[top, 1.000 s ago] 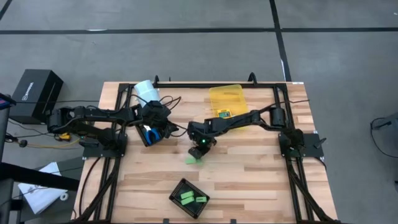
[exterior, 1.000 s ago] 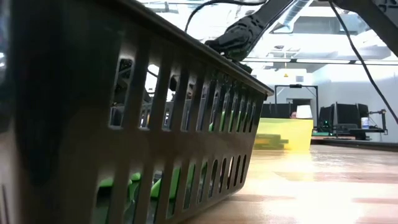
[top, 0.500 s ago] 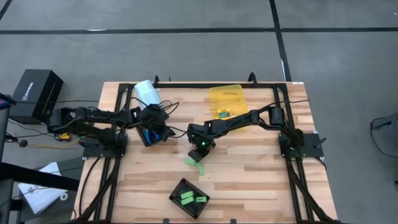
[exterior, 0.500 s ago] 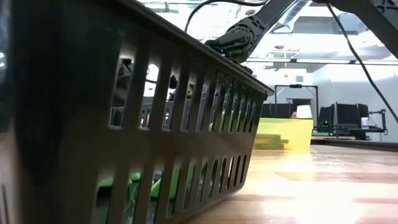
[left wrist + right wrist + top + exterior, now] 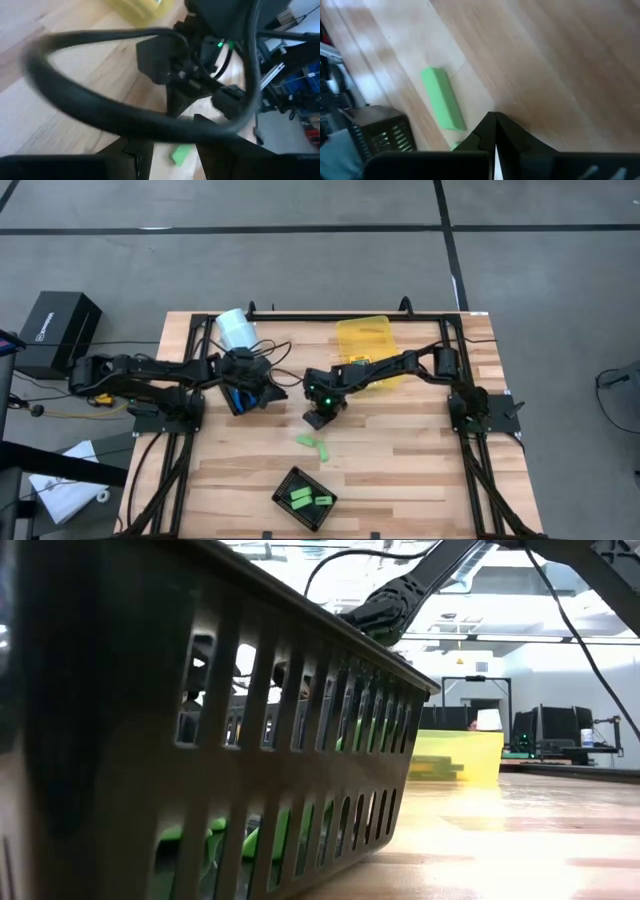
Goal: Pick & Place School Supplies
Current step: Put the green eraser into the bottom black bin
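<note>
Above the wooden table (image 5: 400,470), we see the right gripper (image 5: 318,416) with its jaws pressed together and empty, poised over the boards just beyond two light-green pieces (image 5: 312,444) lying loose on the wood. More green pieces (image 5: 308,499) rest in the black slotted tray (image 5: 285,483) at the near edge. The left gripper (image 5: 268,392) hovers by the other black tray (image 5: 229,400) holding blue-handled tools (image 5: 241,396), jaws partly apart; we cannot tell whether they hold anything.

I see bare wood across the lower right of the table (image 5: 420,480). Mid-frame, two green pieces (image 5: 313,444) lie loose; below them the black tray (image 5: 304,499) blocks. At upper centre, the yellow bin (image 5: 365,335) and both arms crowd passage.
</note>
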Robot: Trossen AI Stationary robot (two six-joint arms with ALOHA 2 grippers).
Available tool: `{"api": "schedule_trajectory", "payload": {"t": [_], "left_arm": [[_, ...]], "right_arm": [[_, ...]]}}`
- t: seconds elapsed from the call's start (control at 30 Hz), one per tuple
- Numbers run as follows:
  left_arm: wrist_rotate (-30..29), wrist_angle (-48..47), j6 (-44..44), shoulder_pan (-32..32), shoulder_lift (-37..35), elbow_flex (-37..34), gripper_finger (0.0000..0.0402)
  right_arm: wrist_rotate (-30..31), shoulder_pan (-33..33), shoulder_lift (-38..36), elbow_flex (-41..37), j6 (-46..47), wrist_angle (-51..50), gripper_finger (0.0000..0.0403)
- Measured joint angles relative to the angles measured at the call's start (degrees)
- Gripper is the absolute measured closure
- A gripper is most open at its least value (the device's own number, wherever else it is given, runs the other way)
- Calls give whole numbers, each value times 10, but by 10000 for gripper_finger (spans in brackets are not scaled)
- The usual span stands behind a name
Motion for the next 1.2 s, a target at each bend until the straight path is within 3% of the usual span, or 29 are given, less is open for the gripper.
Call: {"api": "schedule_trajectory", "payload": {"t": [0.17,0.4,0.7,0.9,1.2], "left_arm": [[-1,-3,-11,0,-7,0,270],[11,0,-10,0,-7,0,270],[23,0,7,-1,-7,0,270],[22,0,7,-21,-3,0,270],[21,-2,26,-72,73,0,284]], "right_arm": [[13,22,-9,-1,-8,-1,403],[-35,58,-10,-1,-10,24,403],[-47,22,-15,2,-9,58,403],[-31,-25,-85,3,-29,73,403],[66,-82,-228,4,-62,34,403]]}}
